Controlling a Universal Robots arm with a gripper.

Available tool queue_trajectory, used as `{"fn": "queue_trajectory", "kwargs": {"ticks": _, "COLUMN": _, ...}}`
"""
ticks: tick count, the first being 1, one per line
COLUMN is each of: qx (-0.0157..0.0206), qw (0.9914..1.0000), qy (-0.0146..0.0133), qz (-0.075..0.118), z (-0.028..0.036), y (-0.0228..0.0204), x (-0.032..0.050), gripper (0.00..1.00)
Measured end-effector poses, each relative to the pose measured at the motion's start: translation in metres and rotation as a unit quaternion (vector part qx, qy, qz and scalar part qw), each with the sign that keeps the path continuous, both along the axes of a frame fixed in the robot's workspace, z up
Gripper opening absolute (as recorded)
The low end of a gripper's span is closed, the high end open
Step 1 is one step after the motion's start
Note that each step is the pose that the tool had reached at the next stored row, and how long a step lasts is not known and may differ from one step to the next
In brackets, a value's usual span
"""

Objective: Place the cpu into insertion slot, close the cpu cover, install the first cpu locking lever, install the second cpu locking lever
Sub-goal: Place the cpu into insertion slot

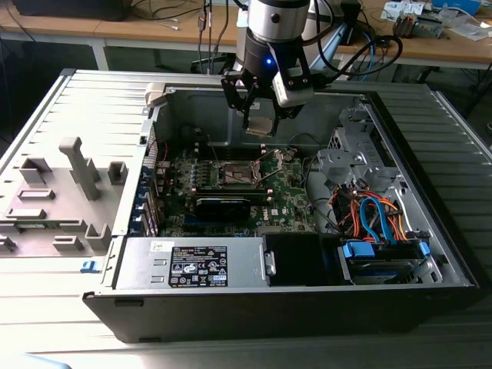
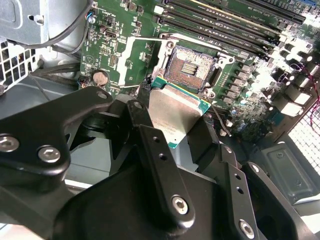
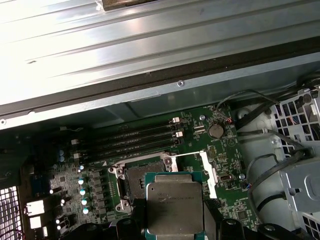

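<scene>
Wooden surfaces stand behind the open computer case. Exterior view: hand clamps the cpu above the motherboard. In both wrist views its metal face points camera-ward, with the uncovered insertion slot just beyond.

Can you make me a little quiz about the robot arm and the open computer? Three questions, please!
1. True or false: the socket is empty.
2. The gripper holds: A a cable, B the chip, C a screw.
3. What colour is the circuit board?

Key: 1 true. 2 B. 3 green.
</scene>
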State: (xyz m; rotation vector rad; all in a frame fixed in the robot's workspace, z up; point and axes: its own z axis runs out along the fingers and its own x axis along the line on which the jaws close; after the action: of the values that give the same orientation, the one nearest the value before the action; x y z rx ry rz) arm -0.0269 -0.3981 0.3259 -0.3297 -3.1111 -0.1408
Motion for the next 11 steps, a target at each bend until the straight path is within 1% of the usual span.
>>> {"fn": "queue_trajectory", "kwargs": {"ticks": 11, "qx": 0.0, "qw": 0.99999, "qy": 0.0, "qz": -0.004, "z": 0.0, "y": 0.0, "x": 0.0, "gripper": 0.55}}
